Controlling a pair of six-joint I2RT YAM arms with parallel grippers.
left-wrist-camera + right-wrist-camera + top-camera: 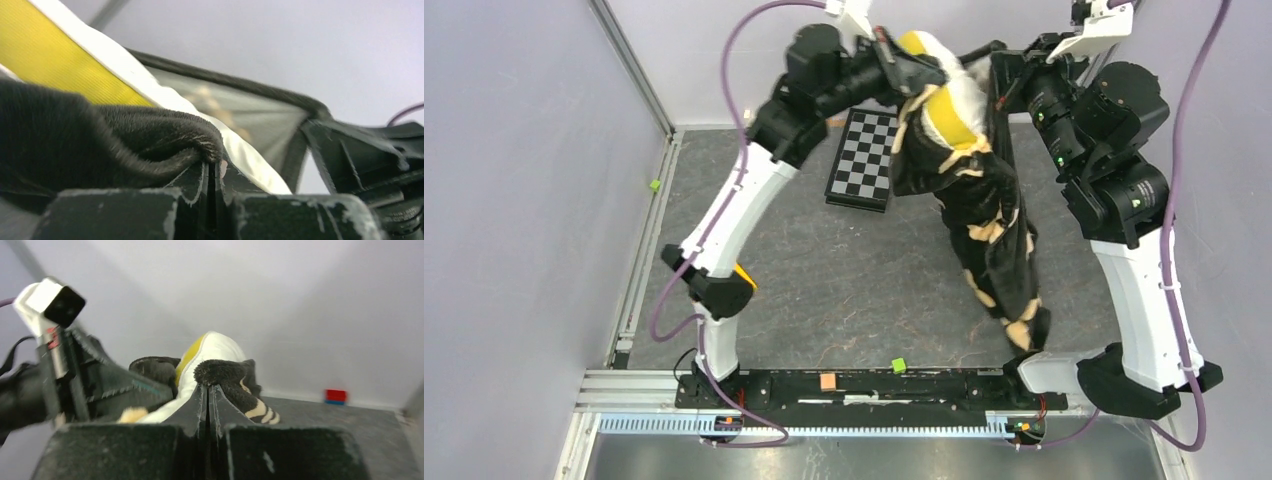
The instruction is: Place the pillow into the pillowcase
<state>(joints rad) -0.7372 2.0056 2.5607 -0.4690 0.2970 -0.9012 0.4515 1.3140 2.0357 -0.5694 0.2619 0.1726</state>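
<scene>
Both arms are raised high over the back of the table, with the black plush pillowcase [999, 250] hanging between them down to the table. The cream-white pillow [952, 112] with its yellow band pokes out of the case's top opening. My left gripper [916, 78] is shut on the case's rim at the left of the opening. My right gripper [1006, 92] is shut on the rim at the right. In the left wrist view the jaws [215, 164] pinch black plush [75, 140] beside the pillow [65, 67]. In the right wrist view the jaws [207, 386] pinch plush [227, 374] against the pillow [212, 351].
A black-and-white checkered board [864, 158] lies at the back centre. A green cube [899, 365] and an orange cube [828, 381] sit near the front rail. A small green block [654, 185] is by the left wall, and a red-and-blue block [335, 396] by the back wall.
</scene>
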